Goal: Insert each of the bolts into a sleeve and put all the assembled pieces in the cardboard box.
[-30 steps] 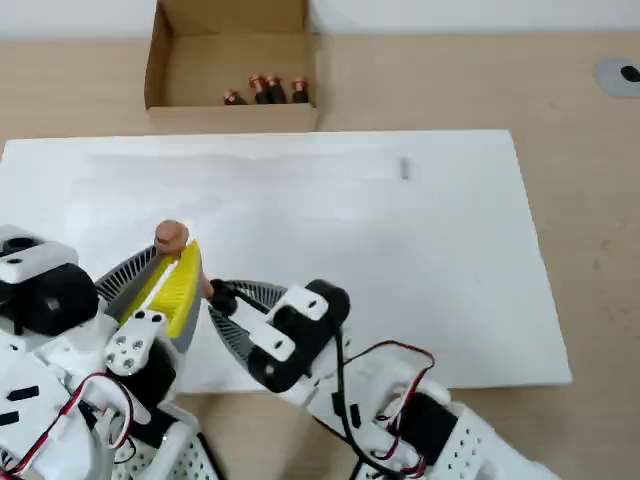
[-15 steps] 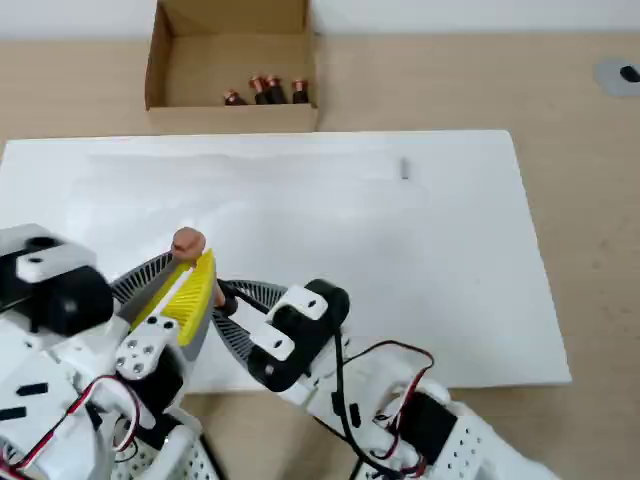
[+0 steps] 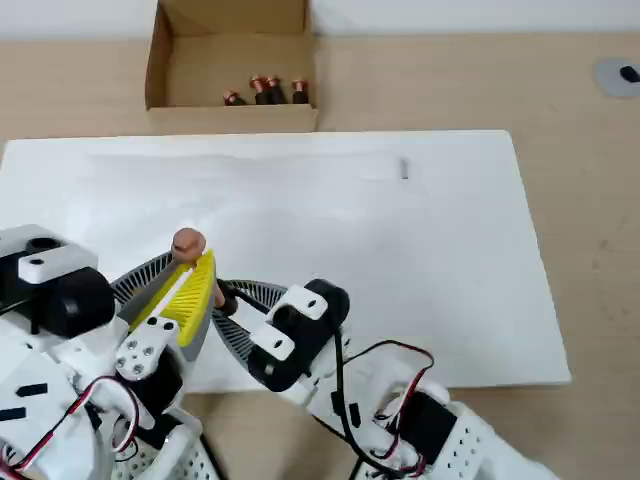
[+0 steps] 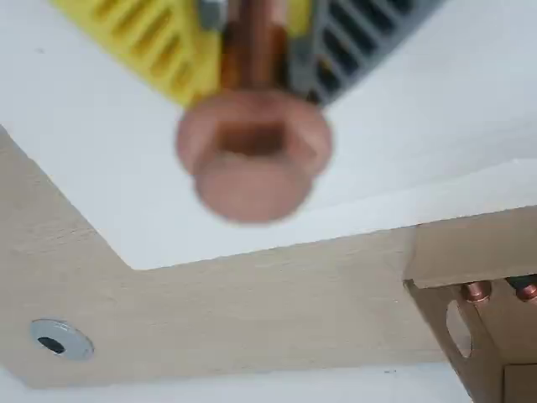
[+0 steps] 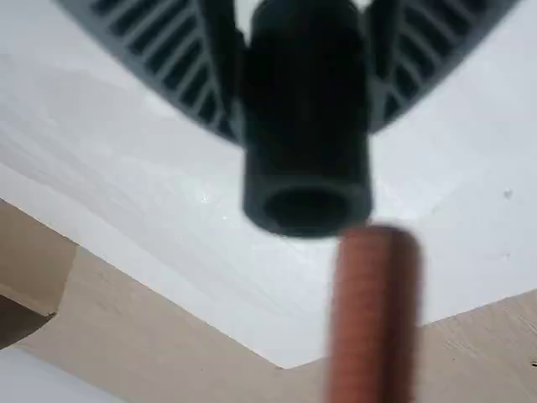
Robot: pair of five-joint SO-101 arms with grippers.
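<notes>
Bolt: a copper-coloured bolt (image 4: 252,155) with a round head, held over the near left part of the white sheet (image 3: 420,250); its shank tip is just beside the mouth of the sleeve (image 5: 306,126) and off its axis, not yet inside
Bolt handling: I judge it solid metal, so stiff, heavy for its size, smooth and likely to slip; the best hold is on the shank just under the head, leaving the tip free to enter
Sleeve: a short black tube with its open end turned toward the bolt
Sleeve handling: it looks rigid, light and not fragile; hold it round the outer wall behind the mouth so the bore stays clear
Left gripper (image 3: 190,265): pinching the bolt's shank between a yellow jaw and a grey jaw
Right gripper (image 3: 228,300): clamped on the sleeve's body
Count in hand: one bolt, one sleeve
Assembled pieces (image 3: 266,90): four, as far as the copper heads can be told apart, lying in a row along the near wall inside the box
Cardboard box (image 3: 155,60): one, open-topped, beyond the sheet's far edge and well apart from both grippers
Table (image 3: 590,200): light wood, with one metal ring (image 3: 620,72) at its far right corner
</notes>
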